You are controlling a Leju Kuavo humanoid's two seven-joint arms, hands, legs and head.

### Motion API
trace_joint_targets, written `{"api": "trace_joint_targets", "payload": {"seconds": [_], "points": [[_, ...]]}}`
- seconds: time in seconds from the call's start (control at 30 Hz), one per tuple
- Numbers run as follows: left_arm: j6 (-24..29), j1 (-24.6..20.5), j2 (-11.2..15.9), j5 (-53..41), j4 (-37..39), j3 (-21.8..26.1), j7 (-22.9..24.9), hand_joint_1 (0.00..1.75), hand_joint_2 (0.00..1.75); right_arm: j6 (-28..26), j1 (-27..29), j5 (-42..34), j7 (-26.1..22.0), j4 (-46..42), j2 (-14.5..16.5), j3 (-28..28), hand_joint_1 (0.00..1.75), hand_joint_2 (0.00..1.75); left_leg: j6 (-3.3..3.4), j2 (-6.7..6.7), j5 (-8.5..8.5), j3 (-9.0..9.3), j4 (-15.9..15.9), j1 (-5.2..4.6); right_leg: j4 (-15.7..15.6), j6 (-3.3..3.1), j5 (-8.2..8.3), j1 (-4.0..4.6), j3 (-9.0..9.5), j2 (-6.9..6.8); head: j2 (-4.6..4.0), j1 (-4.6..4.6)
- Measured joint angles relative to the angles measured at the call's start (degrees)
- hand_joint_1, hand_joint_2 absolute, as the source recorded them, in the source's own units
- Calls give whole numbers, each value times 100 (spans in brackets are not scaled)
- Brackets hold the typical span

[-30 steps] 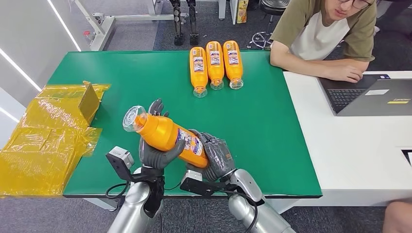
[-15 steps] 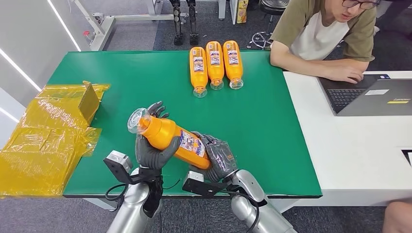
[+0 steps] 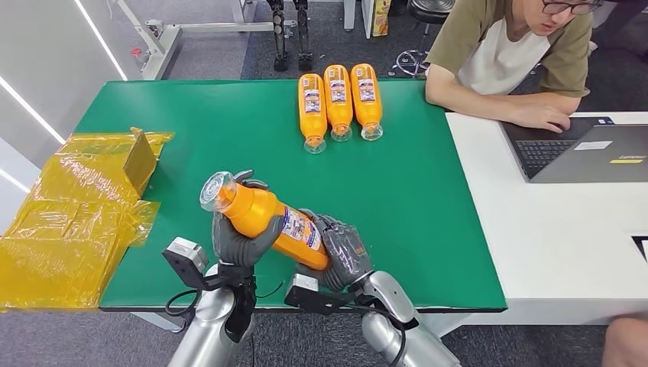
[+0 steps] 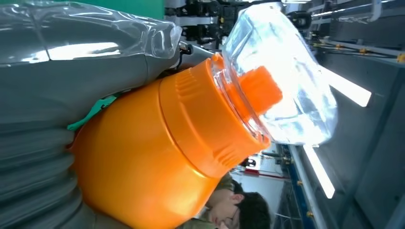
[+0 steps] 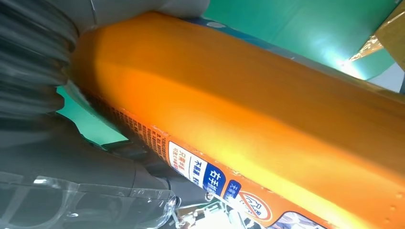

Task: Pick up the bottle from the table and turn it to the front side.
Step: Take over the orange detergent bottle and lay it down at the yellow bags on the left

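An orange bottle (image 3: 267,220) with a clear cap (image 3: 213,189) is lifted above the near part of the green table (image 3: 428,199), tilted with its cap up and to the left. My left hand (image 3: 241,238) grips its upper body just under the cap. My right hand (image 3: 345,252) holds its lower end. The label (image 3: 299,228) faces upward. Up close, the left wrist view has the bottle's shoulder (image 4: 157,157) and cap (image 4: 282,76); the right wrist view has the bottle's side (image 5: 248,109) and label edge (image 5: 205,174).
Three more orange bottles (image 3: 338,99) lie side by side at the far middle of the table. Yellow plastic wrapping (image 3: 72,222) covers the left end. A person (image 3: 520,53) sits at a white desk (image 3: 565,229) to the right with a laptop (image 3: 588,151).
The bottle has kept about the same place and tilt in both hands. My left hand's fingers have closed tighter around its upper part.
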Motion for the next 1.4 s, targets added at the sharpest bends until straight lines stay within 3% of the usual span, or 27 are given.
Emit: {"api": "trace_joint_targets", "payload": {"seconds": [0.3,0.47,0.63,0.73,0.83,0.93,1.07,1.2,1.3,1.4], "points": [[638,16,4,-277,-205,0,79,175,175,-589,250,-128,-181,-82,154,12,0,175,0,-1,0,-1,-1,0,0,0,0,0,0,-1,0,1],[1790,-35,48,-859,-398,34,311,175,175,-975,417,-655,-575,-238,254,11,0,175,0,-3,0,-3,-1,1,1,0,0,1,1,-3,-1,0],[2170,-164,112,-1128,-553,164,431,175,175,-1155,504,-938,-712,-382,316,20,0,175,0,-6,1,-4,-2,1,2,0,0,1,1,-5,0,0],[2975,-283,251,-1744,-568,274,631,175,175,-1260,567,-1228,-893,-456,355,21,0,175,-1,-3,1,-4,-2,2,3,0,0,1,1,-3,0,1],[3537,-605,585,-2479,-475,437,933,175,175,-1296,628,-1549,-1040,-532,398,21,0,175,-7,-7,6,-4,-3,7,4,-1,0,6,0,-5,0,0],[3657,-1185,956,-2911,-50,613,1093,175,175,-1316,658,-1878,-1180,-566,420,21,0,175,-19,-13,14,-4,-4,11,7,-5,2,9,-1,-9,0,2],[3678,-2333,1376,-3597,1066,719,1522,175,175,-1408,736,-2042,-1334,-605,449,20,0,175,-29,-13,23,-5,-4,13,11,-20,15,11,-3,-9,0,1],[3366,-3234,1670,-4974,2027,599,2773,175,175,-1418,904,-1848,-1142,-795,481,11,0,175,-31,-9,25,-4,-3,12,12,-21,17,10,-4,-3,0,2],[2969,-3535,1925,-6162,2535,164,3515,175,175,-1326,1071,-1576,-941,-1056,500,-13,0,175,-32,-3,24,-3,-4,11,11,-22,16,9,-6,3,0,2],[2707,-3552,2095,-6772,2886,-297,3564,175,175,-1243,1164,-1424,-872,-1284,501,-77,0,175,-32,0,22,-5,-5,10,11,-23,14,9,-10,7,0,3]]}}
